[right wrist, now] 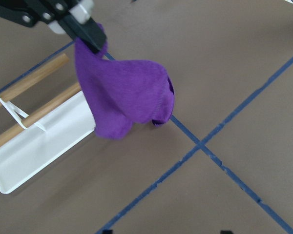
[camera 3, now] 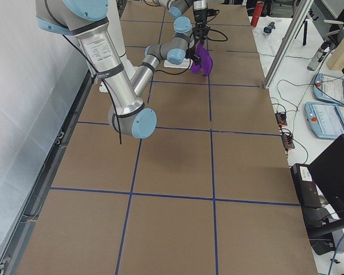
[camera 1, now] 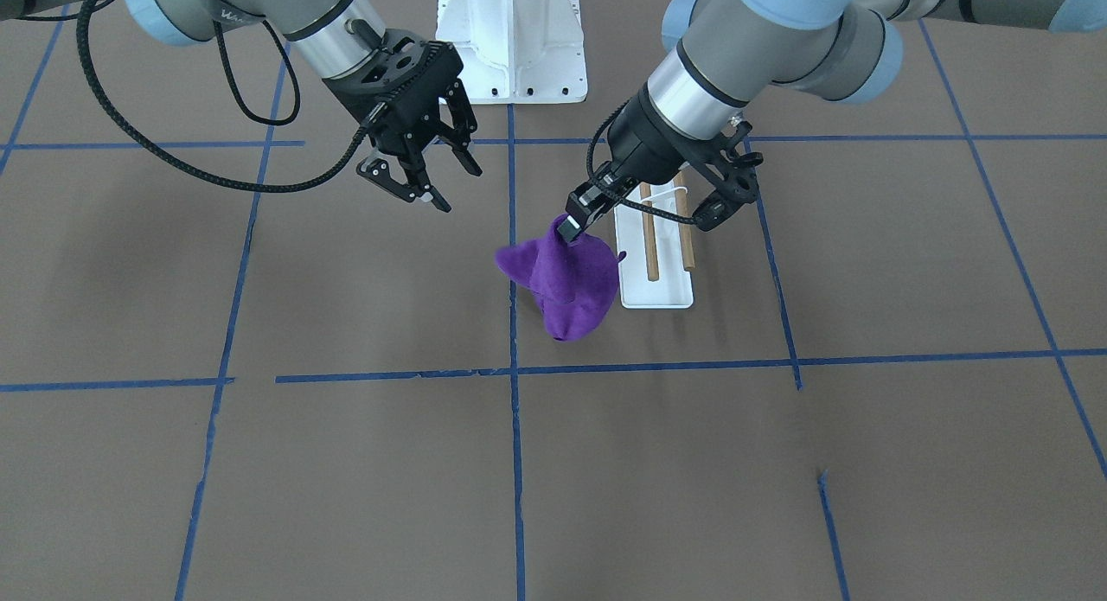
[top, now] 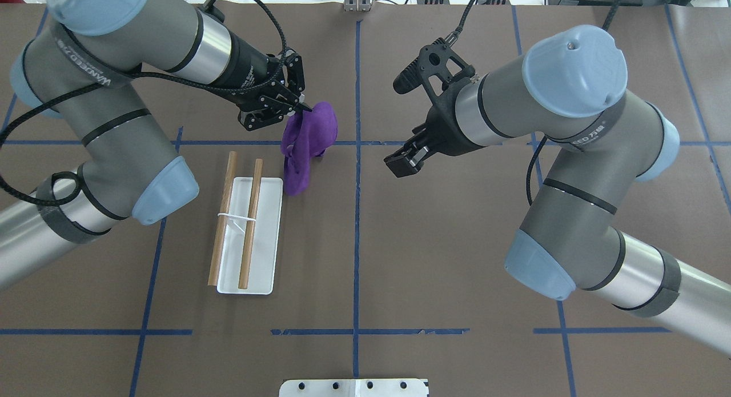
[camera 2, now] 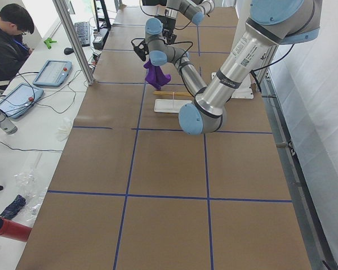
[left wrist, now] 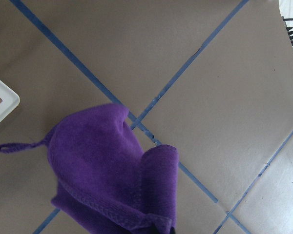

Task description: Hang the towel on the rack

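The purple towel [top: 307, 140] hangs bunched from my left gripper [top: 298, 107], which is shut on its top edge. It also shows in the front view [camera 1: 571, 277], with the left gripper [camera 1: 568, 228] above it. The towel's lower end is near or on the table, just past the far right corner of the rack's white base [top: 264, 243]. The rack [camera 1: 657, 285] has two brown wooden rods [top: 251, 220] and nothing hangs on them. My right gripper [camera 1: 458, 188] is open and empty, hovering to the towel's right in the overhead view [top: 402, 161]. The right wrist view shows the towel [right wrist: 127, 97] pinched beside the rack [right wrist: 39, 151].
The white bolted robot pedestal [camera 1: 510, 39] stands at the table's near edge behind the rack. Blue tape lines [top: 357, 214] cross the brown table. An operator [camera 2: 8, 39] sits at a side desk with tablets [camera 2: 50, 73].
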{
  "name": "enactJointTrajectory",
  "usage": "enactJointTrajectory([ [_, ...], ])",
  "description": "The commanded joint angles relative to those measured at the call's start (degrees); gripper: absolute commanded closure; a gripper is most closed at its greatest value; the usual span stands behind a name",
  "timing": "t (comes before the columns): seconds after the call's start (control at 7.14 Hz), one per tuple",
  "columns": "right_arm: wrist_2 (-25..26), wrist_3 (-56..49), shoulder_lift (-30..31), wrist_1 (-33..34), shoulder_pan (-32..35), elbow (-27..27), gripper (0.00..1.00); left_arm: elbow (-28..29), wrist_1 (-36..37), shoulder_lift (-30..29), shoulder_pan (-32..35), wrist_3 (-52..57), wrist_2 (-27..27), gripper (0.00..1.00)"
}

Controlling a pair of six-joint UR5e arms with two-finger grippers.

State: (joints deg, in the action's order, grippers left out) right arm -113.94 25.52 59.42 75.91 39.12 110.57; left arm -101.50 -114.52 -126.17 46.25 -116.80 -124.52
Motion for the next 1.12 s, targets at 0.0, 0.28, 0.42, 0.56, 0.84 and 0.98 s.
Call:
enactJointTrajectory([
  [0.0,-1.9,-0.2,1.9,8.6,3.4,-0.2,0.00,-2.0,0.1,3.2,0.2,1.4,0.0,1.00],
  [0.28,-2.0,-1.8,1.9,15.8,6.0,-0.7,0.00,-8.9,0.3,9.0,-0.2,4.5,0.0,1.00],
  [0.42,-2.7,-3.3,2.0,17.4,7.7,-2.5,0.00,-11.2,0.6,13.6,0.2,9.6,0.0,1.00],
  [0.56,-4.8,-9.0,2.5,17.9,10.2,-4.4,0.00,-11.5,0.4,18.0,0.2,15.8,0.1,1.00],
  [0.84,-6.7,-19.1,4.7,17.8,14.7,-8.0,0.00,-11.3,0.1,24.2,0.7,25.7,0.5,1.00],
  [0.98,-8.2,-23.0,5.3,17.8,16.7,-9.5,0.00,-11.0,0.1,26.0,0.9,29.8,0.5,1.00],
])
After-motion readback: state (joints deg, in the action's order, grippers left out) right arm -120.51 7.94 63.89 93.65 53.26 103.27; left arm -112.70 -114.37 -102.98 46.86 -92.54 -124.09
